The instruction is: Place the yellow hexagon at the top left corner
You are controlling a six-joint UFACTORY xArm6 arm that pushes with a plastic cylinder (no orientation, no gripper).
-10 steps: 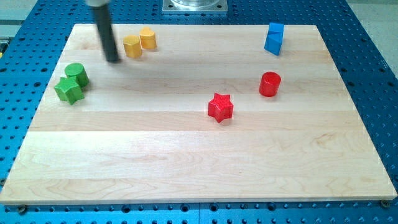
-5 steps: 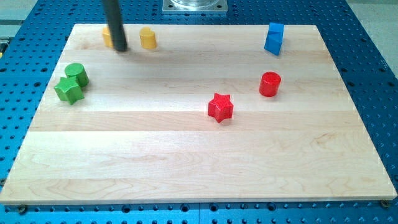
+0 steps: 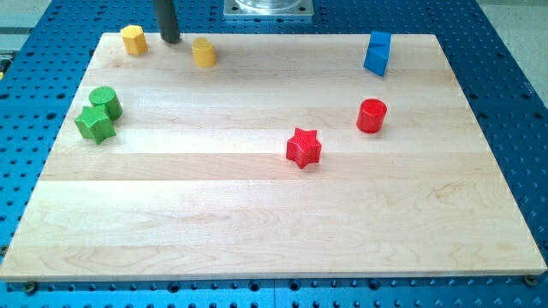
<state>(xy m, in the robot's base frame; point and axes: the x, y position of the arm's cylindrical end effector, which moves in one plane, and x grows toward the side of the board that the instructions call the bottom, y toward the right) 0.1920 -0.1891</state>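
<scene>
The yellow hexagon [image 3: 133, 39] sits near the board's top left corner, close to the top edge. My tip [image 3: 171, 38] is just to the hexagon's right, apart from it by a small gap. A second yellow block [image 3: 203, 52], rounded in shape, lies right of and slightly below my tip. The rod rises out of the view's top.
A green cylinder [image 3: 105, 102] and a green star [image 3: 94, 124] touch each other near the left edge. A red star [image 3: 303, 147] lies mid-board, a red cylinder [image 3: 372, 115] to its right. A blue block [image 3: 377, 53] stands at the top right. The wooden board [image 3: 257, 222] rests on a blue perforated table.
The yellow hexagon has moved left and up, from beside the other yellow block to the top left corner area. My tip has moved up towards the top edge.
</scene>
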